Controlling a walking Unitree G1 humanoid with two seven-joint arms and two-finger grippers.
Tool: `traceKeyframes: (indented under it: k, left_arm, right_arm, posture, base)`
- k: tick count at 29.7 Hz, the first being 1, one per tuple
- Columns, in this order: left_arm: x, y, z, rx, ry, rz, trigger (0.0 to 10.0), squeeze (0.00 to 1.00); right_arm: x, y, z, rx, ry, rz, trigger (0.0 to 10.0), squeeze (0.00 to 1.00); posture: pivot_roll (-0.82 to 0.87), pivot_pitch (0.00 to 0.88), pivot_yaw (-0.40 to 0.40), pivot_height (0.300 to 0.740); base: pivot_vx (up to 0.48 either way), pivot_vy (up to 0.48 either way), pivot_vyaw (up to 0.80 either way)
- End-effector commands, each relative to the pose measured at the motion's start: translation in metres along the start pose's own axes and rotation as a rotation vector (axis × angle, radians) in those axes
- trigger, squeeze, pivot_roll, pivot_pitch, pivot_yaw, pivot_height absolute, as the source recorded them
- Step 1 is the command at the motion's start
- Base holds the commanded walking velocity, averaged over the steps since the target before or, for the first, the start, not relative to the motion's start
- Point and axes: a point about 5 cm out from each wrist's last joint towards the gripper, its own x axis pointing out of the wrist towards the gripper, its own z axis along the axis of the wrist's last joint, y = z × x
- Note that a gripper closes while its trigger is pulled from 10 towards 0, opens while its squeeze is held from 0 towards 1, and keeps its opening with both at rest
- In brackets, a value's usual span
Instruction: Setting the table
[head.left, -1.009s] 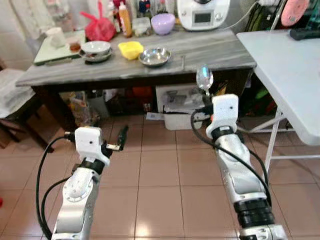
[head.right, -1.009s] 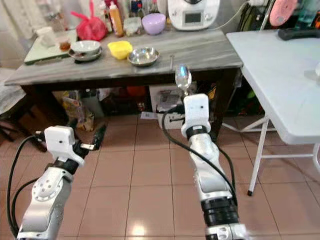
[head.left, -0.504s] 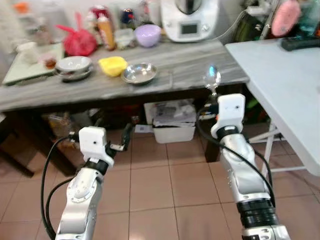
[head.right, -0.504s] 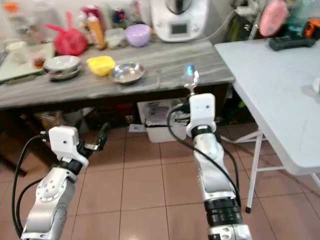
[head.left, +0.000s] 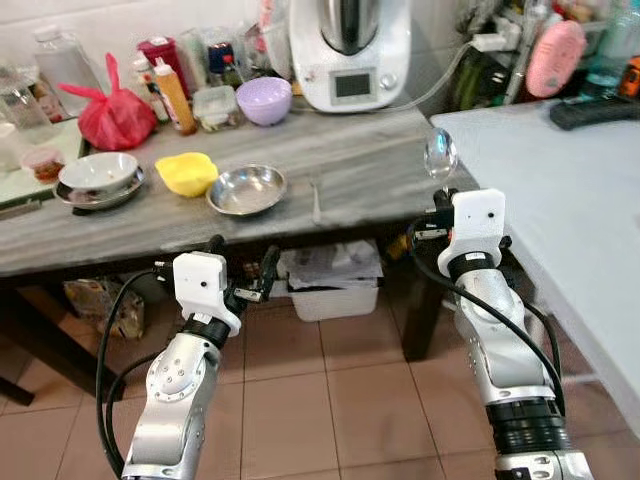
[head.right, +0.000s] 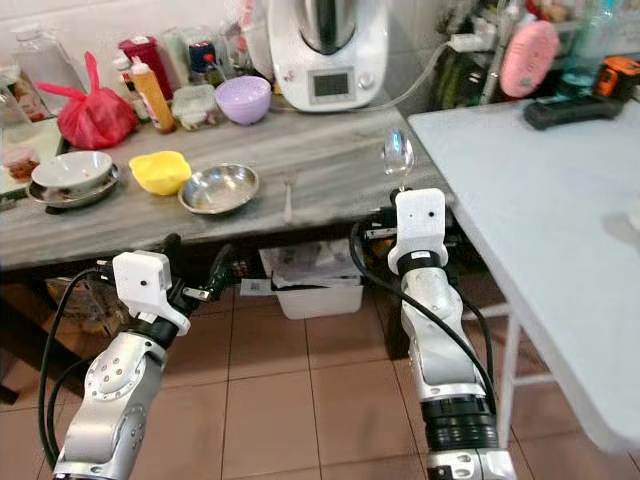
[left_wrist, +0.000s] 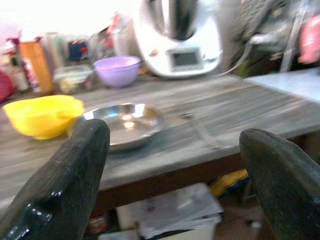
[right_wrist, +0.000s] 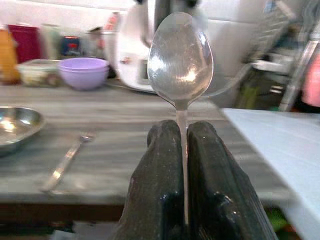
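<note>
Right fingers (right_wrist: 182, 150) pinch spoon (right_wrist: 181, 55) (bowl up).

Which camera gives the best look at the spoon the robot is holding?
The right wrist view: the spoon looms large and sharp, its handle pinched between the right gripper fingers. Both eye views show it small, bowl upward, above that wrist.

The right tool (right_wrist: 182, 145) is pointing forward with its fingers pressed together, while the left tool (left_wrist: 170, 165), lower beside it, is holding its fingers spread apart.
</note>
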Motion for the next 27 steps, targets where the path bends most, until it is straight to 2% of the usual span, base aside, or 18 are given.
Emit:
traceKeyframes:
  k: [1, 13, 23, 27]
  left_arm:
    - [0.003, -0.003, 0.003, -0.002, -0.012, -0.007, 10.0, 0.0]
    - [0.003, -0.003, 0.002, -0.004, -0.007, -0.003, 10.0, 0.0]
    - [-0.004, 0.0, 0.001, 0.005, 0.007, 0.009, 10.0, 0.0]
    - [-0.008, 0.002, 0.001, 0.006, 0.009, 0.021, 10.0, 0.0]
  right_arm:
    - [0.001, -0.006, 0.005, -0.027, -0.023, -0.017, 10.0, 0.0]
    - [0.001, -0.006, 0.003, -0.036, -0.015, -0.019, 10.0, 0.0]
    - [0.0, -0.005, -0.001, -0.025, 0.0, -0.013, 10.0, 0.0]
    - [-0.002, -0.002, -0.002, -0.021, 0.005, -0.004, 10.0, 0.0]
  posture:
    - [-0.11, 0.032, 0.095, 0.74]
    - [-0.11, 0.03, 0.095, 0.74]
    - [-0.11, 0.033, 0.091, 0.74]
    - [-0.1, 0.036, 0.092, 0.74]
  base:
    - [0.48, 0.0, 0.0]
    - [0.475, 0.0, 0.1]
    - [0.266, 0.0, 0.0]
    - [0.0, 0.0, 0.0]
